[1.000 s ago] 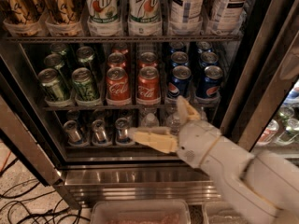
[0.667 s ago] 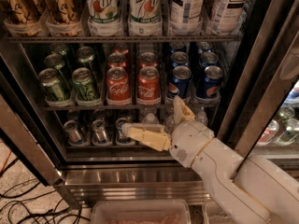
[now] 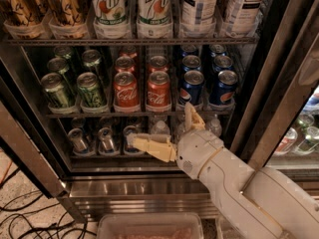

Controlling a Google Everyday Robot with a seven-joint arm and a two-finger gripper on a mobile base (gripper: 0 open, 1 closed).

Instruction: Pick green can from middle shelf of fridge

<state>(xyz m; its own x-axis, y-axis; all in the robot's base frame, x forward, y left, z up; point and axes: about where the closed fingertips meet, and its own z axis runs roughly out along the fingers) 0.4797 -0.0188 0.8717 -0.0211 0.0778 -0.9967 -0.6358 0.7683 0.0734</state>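
Note:
Several green cans [image 3: 93,90] with silver tops stand in two lanes at the left of the middle shelf [image 3: 134,113] of the fridge [image 3: 149,185]. My gripper [image 3: 162,128] is open and empty, its cream fingers [image 3: 149,146] spread wide. It hangs in front of the shelf below, under the red cans, to the right of and below the green cans. It touches none of them.
Red Coca-Cola cans [image 3: 127,89] and blue Pepsi cans [image 3: 192,86] share the middle shelf. Tall 7up cans [image 3: 107,9] stand above, small silver-topped cans and bottles [image 3: 104,139] below. A dark door frame [image 3: 279,83] stands at right. A clear bin [image 3: 149,228] and cables [image 3: 30,218] lie on the floor.
My gripper has moved left and slightly up along the lower shelf front, closer to the green cans. The cans have not moved.

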